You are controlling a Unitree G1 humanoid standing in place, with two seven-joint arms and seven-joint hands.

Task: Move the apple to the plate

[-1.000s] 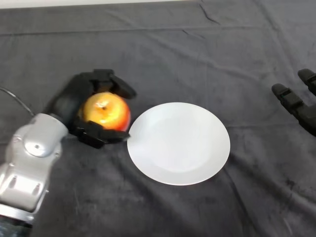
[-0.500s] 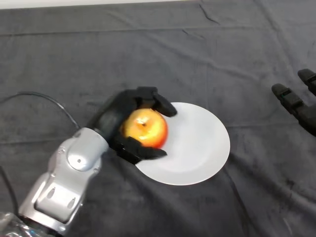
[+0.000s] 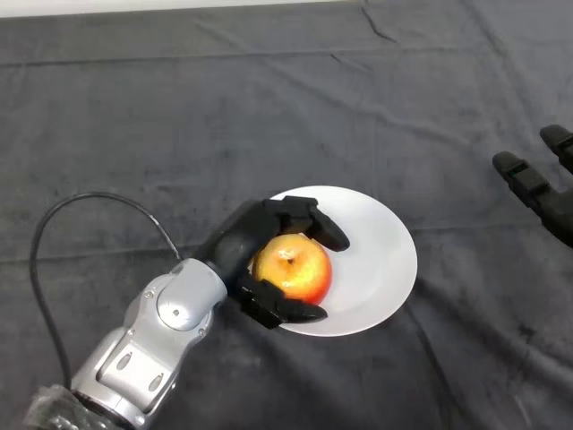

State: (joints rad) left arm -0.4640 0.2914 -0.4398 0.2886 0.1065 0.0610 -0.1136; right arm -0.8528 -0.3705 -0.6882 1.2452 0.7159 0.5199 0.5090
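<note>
A red and yellow apple (image 3: pixel 294 268) is over the left part of a white round plate (image 3: pixel 376 251) in the head view. My left hand (image 3: pixel 243 249) is shut on the apple, with fingers curled over its far side and the thumb under its near side. The silver-grey arm reaches in from the lower left. I cannot tell whether the apple rests on the plate or hangs just above it.
A dark cloth (image 3: pixel 269 107) covers the whole table. A black idle hand (image 3: pixel 542 188) rests at the right edge, apart from the plate.
My left hand has carried the apple rightward from the cloth to over the plate's left part, still shut on it.
</note>
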